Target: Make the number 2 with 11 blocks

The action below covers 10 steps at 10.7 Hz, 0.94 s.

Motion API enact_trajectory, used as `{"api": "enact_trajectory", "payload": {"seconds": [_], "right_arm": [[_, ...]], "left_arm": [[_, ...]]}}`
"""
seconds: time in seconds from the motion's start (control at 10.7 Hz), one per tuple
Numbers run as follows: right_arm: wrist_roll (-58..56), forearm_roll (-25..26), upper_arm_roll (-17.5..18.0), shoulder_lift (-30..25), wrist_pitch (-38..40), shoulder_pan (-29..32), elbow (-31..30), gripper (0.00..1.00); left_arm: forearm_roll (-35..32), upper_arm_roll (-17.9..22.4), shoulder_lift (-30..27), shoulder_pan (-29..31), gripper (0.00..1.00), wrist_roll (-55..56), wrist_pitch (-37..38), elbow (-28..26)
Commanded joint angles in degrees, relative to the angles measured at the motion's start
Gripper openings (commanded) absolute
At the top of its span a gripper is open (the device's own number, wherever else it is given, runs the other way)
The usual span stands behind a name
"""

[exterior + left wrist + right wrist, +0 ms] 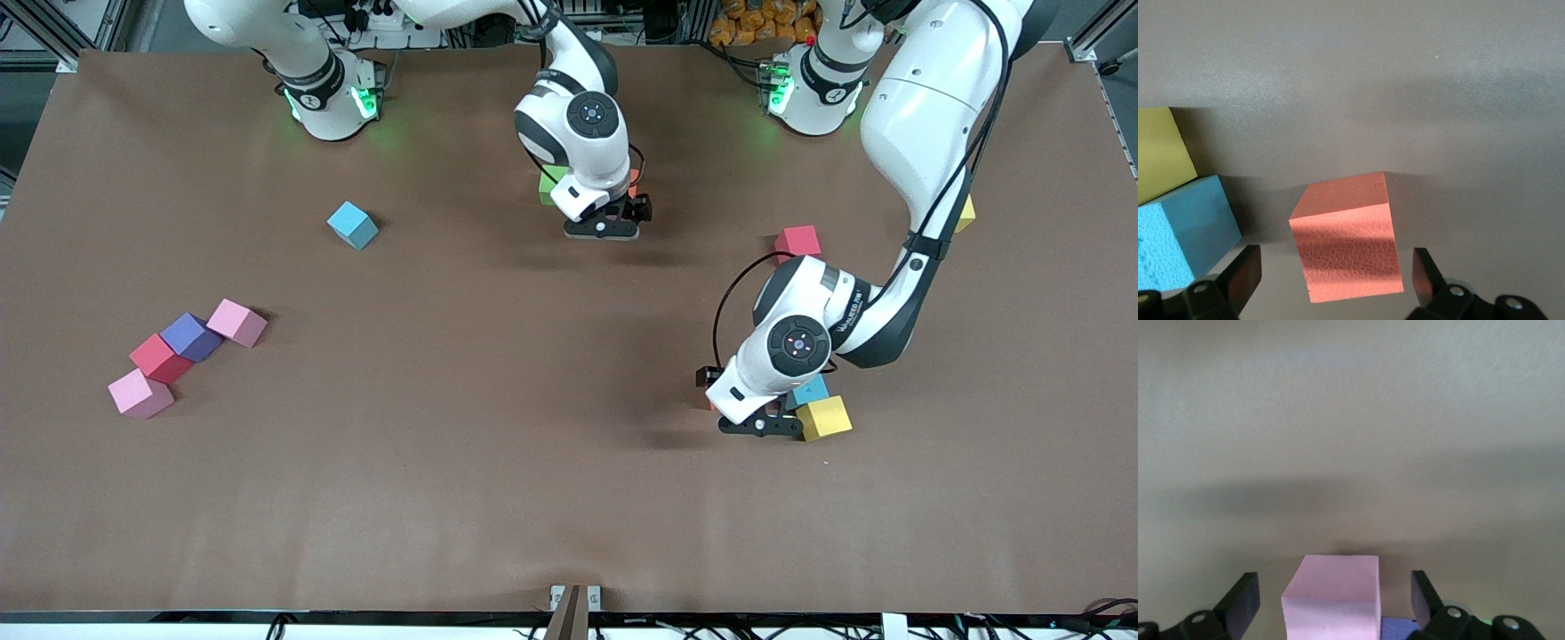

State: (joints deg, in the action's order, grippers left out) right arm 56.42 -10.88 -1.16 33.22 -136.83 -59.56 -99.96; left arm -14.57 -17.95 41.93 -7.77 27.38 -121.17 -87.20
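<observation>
Matte foam cubes lie scattered on the brown table [498,427]. Left gripper [1331,280], open, straddles an orange cube [1348,247], hidden from the front camera; right gripper [1335,600], open, flanks a pink cube [1331,603]

Plain-coloured blocks on a brown tabletop [498,462]

An orange block [1348,237], a yellow block [824,418], a light blue block [353,225], a purple block [190,337].

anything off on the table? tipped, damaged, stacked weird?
Nothing damaged. Only oddity: the blocks are scattered and rotated at mixed angles, e.g. the lone light blue block and the diagonal run of four toward the right arm's end, pink block down to pink. Both grippers open, left gripper around an orange block.
</observation>
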Motion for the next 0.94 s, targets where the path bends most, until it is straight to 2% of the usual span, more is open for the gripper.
{"api": "enact_trajectory", "payload": {"seconds": [0.0,0.19,0.37,0.47,0.56,0.75,0.84], "right_arm": [[-7.6,-0.6,-0.4,-3.7,3.0,5.2,-1.1,1.0],[-15.5,-0.6,-0.3,-6.7,6.2,13.8,-1.1,1.0],[-18.5,-0.5,-0.3,-9.7,11.2,22.0,-0.8,1.0],[-25.7,-0.5,-0.2,-10.2,13.2,25.7,-0.1,1.0],[-34.8,-0.3,-0.3,-10.6,18.0,28.1,0.2,1.0],[-43.1,1.6,-0.3,-13.7,22.4,31.5,-2.1,1.0],[-44.5,3.6,-0.3,-17.1,22.3,31.5,-5.8,1.0]], "left_arm": [[-1.1,-0.2,0.9,-0.1,1.0,0.5,0.3,1.2],[-0.9,-0.1,1.5,0.0,1.0,1.2,-0.6,1.2],[-0.5,0.0,2.4,0.1,1.0,4.3,-1.8,1.9],[-0.5,0.1,2.9,0.0,1.0,6.0,-2.0,2.3],[-0.6,0.1,3.3,0.1,1.0,6.9,-2.2,2.3],[-0.6,0.1,4.0,-0.1,1.0,8.6,-2.7,2.9],[-0.6,0.1,4.3,-0.1,0.8,8.7,-2.7,2.9]]}}
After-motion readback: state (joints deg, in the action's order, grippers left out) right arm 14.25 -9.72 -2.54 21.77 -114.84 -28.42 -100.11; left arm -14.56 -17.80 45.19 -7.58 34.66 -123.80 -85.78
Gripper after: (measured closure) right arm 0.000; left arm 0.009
